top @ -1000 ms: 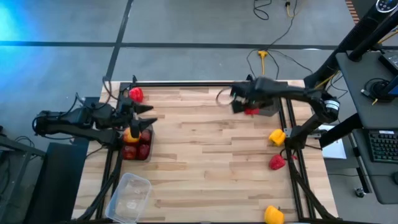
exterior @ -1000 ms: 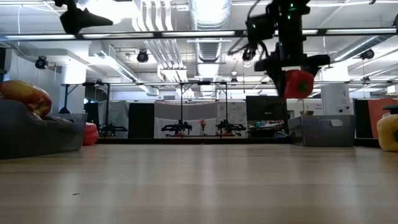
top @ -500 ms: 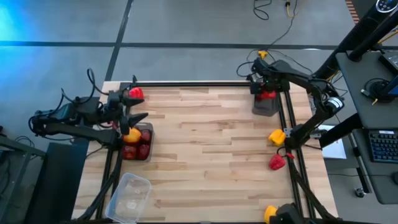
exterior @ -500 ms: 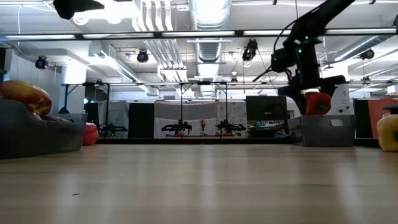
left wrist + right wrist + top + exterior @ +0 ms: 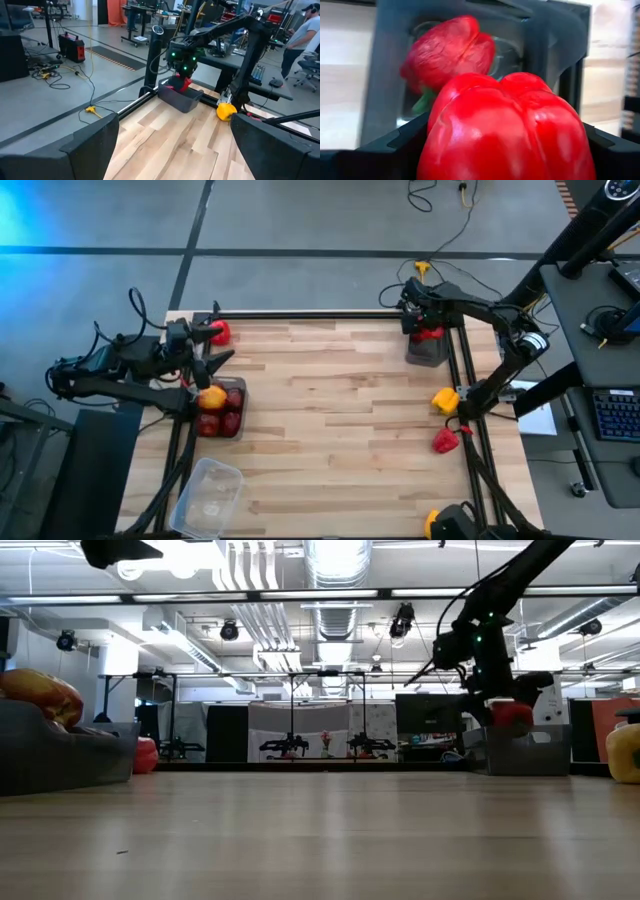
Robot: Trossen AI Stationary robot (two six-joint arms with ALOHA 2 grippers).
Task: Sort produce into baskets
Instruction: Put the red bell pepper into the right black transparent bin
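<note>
My right gripper [image 5: 428, 332] is opening around a red pepper [image 5: 505, 130] over the dark grey tray [image 5: 428, 350] at the table's far right. In the low view the pepper [image 5: 512, 715] hangs at the tray's rim [image 5: 525, 748]. A second red pepper [image 5: 447, 50] lies on the tray's floor. My left gripper [image 5: 212, 348] is open and empty, above the far end of the left dark tray [image 5: 220, 412], which holds maroon fruits and an orange pepper [image 5: 211, 396]. Another red pepper [image 5: 218, 332] lies on the table's far left corner. The clear tub [image 5: 210, 490] stands at the near left. My right gripper is letting go of the red pepper between its two fingers [image 5: 395, 145]. The fingers come from above, pointing down. The pepper hangs over the tray's inside, above the pepper lying there; whether it touches anything below, I cannot tell.
A yellow pepper [image 5: 445, 400] and a red pepper [image 5: 446, 441] lie along the table's right edge, and another yellow pepper [image 5: 437, 525] at the near right corner. A black rail frames the table. The middle of the wooden top is bare.
My right gripper has carried the red pepper from the far middle of the table toward the right edge, over the far right tray, and down to its rim. My left gripper has drawn back a little toward the table's left edge, staying open.
</note>
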